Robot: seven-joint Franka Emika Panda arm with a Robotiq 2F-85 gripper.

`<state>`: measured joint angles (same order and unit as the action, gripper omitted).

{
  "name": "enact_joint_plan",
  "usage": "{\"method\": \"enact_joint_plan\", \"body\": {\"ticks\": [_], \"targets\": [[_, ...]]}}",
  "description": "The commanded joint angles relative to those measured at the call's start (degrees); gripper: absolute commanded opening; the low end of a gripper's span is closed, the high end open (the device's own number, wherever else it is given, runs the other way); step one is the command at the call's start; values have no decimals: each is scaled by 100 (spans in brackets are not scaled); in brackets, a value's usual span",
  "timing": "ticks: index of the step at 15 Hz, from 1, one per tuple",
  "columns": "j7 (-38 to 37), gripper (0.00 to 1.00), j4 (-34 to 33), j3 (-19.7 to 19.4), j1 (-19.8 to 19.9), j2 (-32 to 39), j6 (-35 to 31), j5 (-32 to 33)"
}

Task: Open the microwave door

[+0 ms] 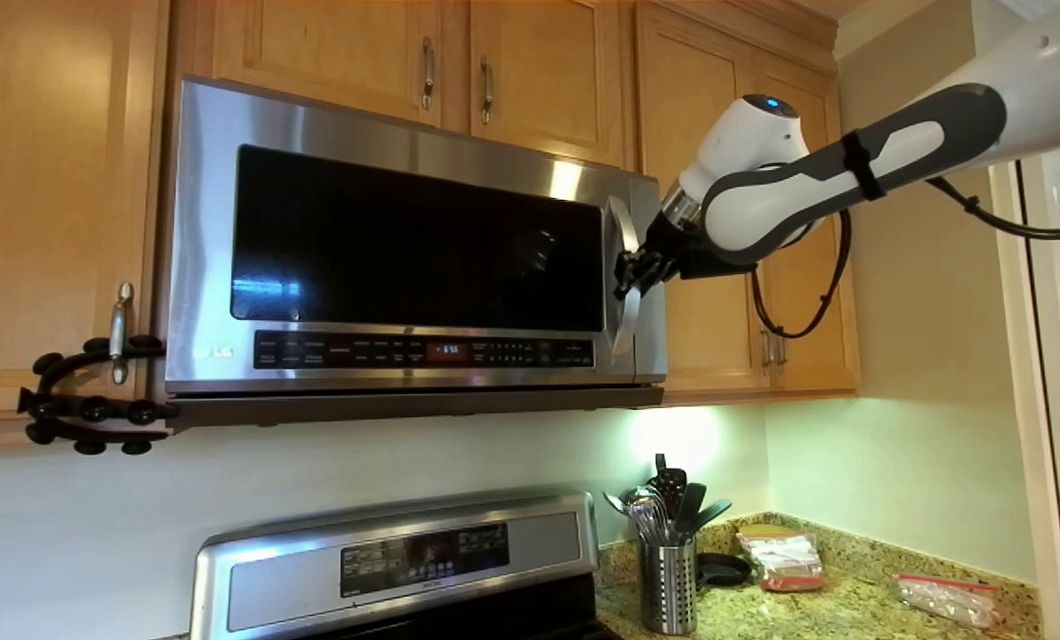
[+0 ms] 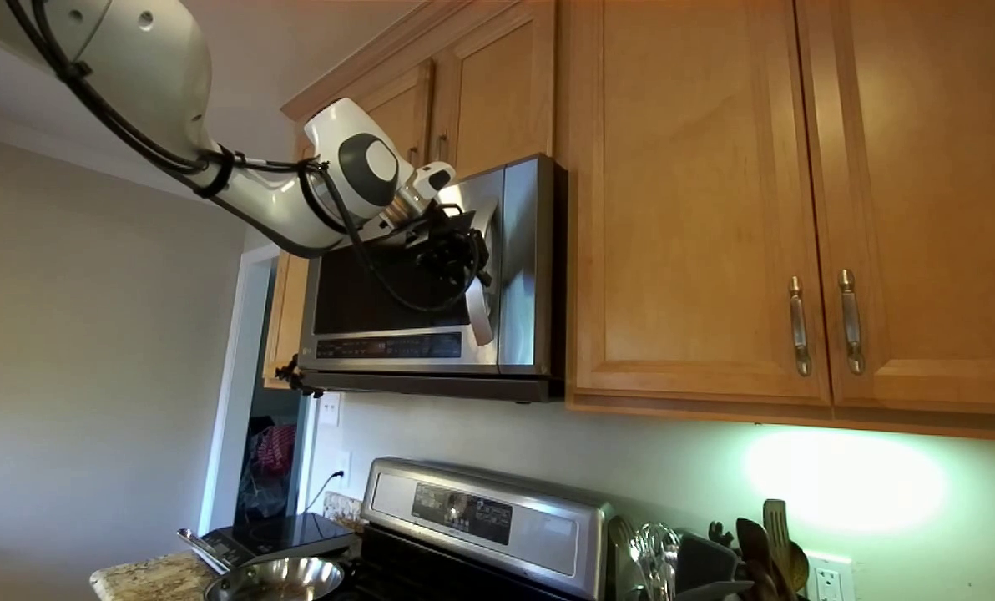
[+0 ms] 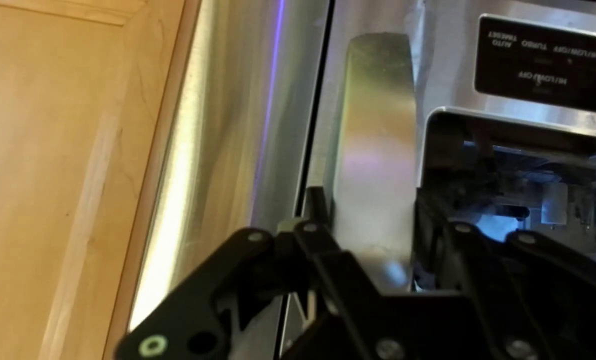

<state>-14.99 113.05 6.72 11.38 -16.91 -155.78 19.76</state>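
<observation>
The microwave door (image 1: 405, 240) is a steel-framed panel with a large dark glass window. It looks closed and flush in both exterior views, and also shows in an exterior view (image 2: 351, 292). Its curved steel handle (image 1: 624, 329) stands upright at the right edge; it also shows in the wrist view (image 3: 375, 145). My gripper (image 1: 634, 274) is at the handle's middle, with one black finger on each side of it in the wrist view (image 3: 370, 210). The fingers are still partly open, closing around the handle. The handle's lower stretch in the wrist view is hidden by the gripper.
Wooden cabinet doors (image 1: 690, 178) border the microwave above and beside the handle. A black flexible tripod (image 1: 94, 400) is attached at the microwave's far left. Below are the stove panel (image 1: 405, 569) and a steel utensil holder (image 1: 669, 587). A pan (image 2: 276, 580) sits on the stove.
</observation>
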Motion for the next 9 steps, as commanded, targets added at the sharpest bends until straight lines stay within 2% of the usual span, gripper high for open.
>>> {"method": "enact_joint_plan", "body": {"ticks": [1,2,6,9], "targets": [[-272,17,182,145,144,48,-79,307],[-88,17,184,-34,-105,50,-34,12],[260,17,526,-197,-481,-149,-61,-570],[483,17,811,-197,-604,-423,170,-769]]}}
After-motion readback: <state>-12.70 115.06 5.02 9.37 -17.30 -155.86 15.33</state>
